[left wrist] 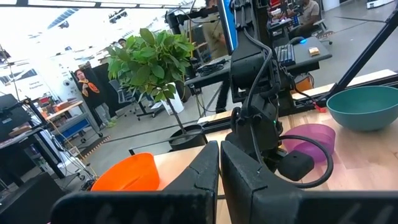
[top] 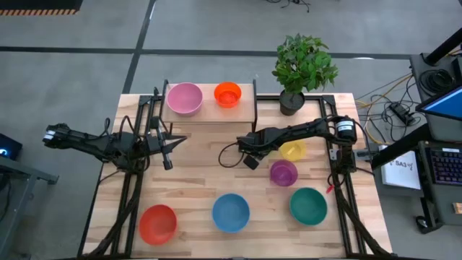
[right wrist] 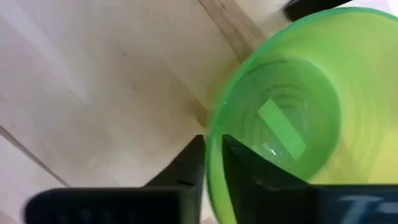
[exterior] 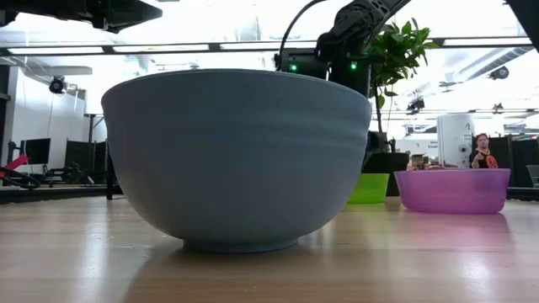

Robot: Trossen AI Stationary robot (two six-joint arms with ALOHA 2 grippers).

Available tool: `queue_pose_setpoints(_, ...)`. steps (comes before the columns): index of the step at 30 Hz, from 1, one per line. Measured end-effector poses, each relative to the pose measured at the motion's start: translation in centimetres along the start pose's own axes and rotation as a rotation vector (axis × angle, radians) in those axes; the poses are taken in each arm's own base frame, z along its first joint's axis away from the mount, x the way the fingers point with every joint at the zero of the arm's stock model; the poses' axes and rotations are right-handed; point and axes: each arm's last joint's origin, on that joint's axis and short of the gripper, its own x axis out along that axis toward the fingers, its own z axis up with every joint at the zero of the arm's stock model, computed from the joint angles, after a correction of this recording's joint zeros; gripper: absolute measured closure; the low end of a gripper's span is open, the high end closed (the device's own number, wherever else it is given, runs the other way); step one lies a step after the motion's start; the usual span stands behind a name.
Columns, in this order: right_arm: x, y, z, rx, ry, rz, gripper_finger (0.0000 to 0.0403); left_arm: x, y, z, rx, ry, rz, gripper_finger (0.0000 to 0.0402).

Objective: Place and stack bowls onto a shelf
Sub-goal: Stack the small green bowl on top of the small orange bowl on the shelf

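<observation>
My right hand (right wrist: 212, 171) pinches the rim of the small green plastic bowl (right wrist: 283, 118) mid-desk, right of the light-wood shelf (top: 245, 115); my left hand (left wrist: 220, 163) waits closed at left.

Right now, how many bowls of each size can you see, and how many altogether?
Large bowls: 4 (pink, red-orange, blue, teal)
Small bowls: 3 (orange, purple, green)
Total: 7
</observation>
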Motion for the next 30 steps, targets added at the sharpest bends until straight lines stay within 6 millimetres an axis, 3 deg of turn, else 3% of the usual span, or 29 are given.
queue_pose_setpoints(3,-0.1,0.0,-0.1,-0.014,0.012,-0.003,0.0389,0.0,0.0,0.0,0.000,0.000,0.000,0.0402)
queue_pose_setpoints(13,-2.6,0.1,-0.6,-0.105,0.006,0.107,0.0392,0.0,0.0,0.0,-0.001,-0.001,0.000,0.0402)
queue_pose_setpoints(22,-7.1,0.7,-1.4,-0.313,-0.059,0.325,0.0392,0.0,0.0,0.1,-0.004,-0.006,0.003,0.0402)
queue_pose_setpoints(30,-12.1,1.1,-0.5,-0.470,-0.224,0.450,0.0392,0.1,0.1,0.3,-0.059,-0.032,0.012,0.0402)
